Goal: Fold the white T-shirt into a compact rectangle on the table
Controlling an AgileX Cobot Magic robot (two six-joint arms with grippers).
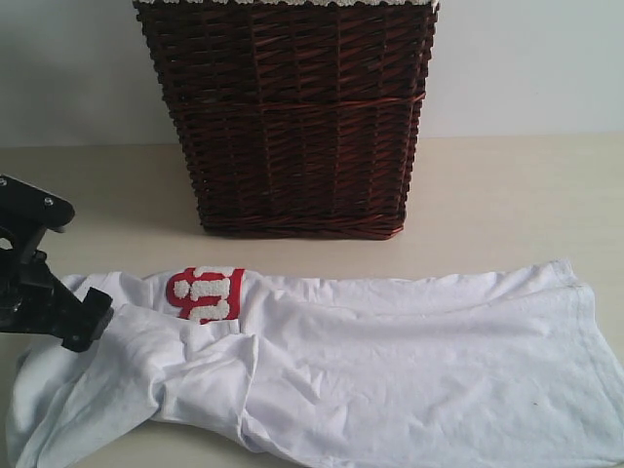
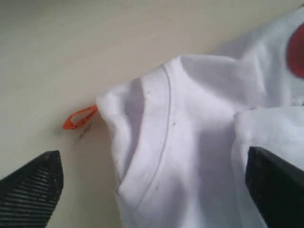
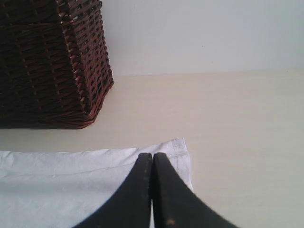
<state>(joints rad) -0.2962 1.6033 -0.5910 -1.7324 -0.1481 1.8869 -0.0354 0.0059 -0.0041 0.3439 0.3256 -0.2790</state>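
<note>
While the wicker basket (image 1: 292, 117) stands on the table (image 1: 507, 195) with its contents hidden, the white T-shirt (image 1: 390, 361) lies rumpled before it.

Left wrist view: the left gripper (image 2: 152, 185) is spread wide over a seamed edge, with the orange tag (image 2: 78, 118) beside it.

Right wrist view: the right gripper (image 3: 152, 159) is pressed closed over the shirt's corner.

The shirt (image 1: 390, 361) is soft matte cloth, and its lettering (image 1: 205, 292) looks fuzzy, kinda terry. The table (image 1: 507, 195) is smooth and matte, the basket (image 1: 292, 117) rough, slightly glossy wicker. The left fingers (image 2: 33, 187) have fine ribbing.
</note>
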